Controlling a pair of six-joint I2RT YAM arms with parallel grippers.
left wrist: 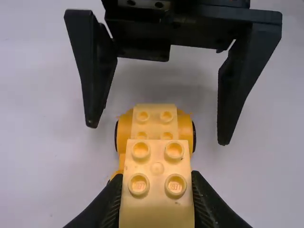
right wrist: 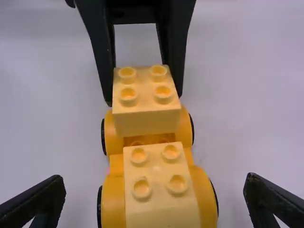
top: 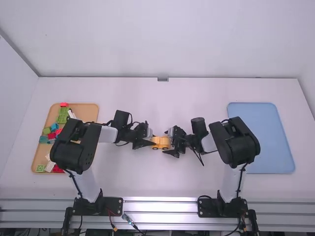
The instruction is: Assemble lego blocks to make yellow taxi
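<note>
- The left gripper (top: 151, 137) has its two black fingers pressed against opposite sides of a pale yellow brick (left wrist: 156, 213); four round studs face up on that brick.
- The right gripper (top: 168, 142) has its fingers spread wide, one out to each side of the yellow taxi base (right wrist: 113, 206), with a gap on both flanks.
- The pinched brick is over the end of the taxi base nearer the left arm; whether it touches the base I cannot tell.
- A second pale yellow brick (right wrist: 160, 209), also four-studded, sits on the base's other end, between the right gripper's fingers.
- The taxi base, with dark wheels (right wrist: 103, 137) along its sides, is near the middle of the white table (top: 133, 177), between the two grippers.
- The left arm (top: 107, 134) rises from its base at the table's near edge, bends at a bulky black joint and reaches inward, its white link pointing to the middle.
- The right arm (top: 209, 143) nearly mirrors it, bent at its own black joint and reaching inward, so the grippers face each other closely.
- The left arm's bend partly covers a tan tray (top: 90, 111) of mixed blocks (top: 62, 114), among them green, red, blue and white ones.
- The right arm's bend overlaps a blue tray (top: 268, 140).
</note>
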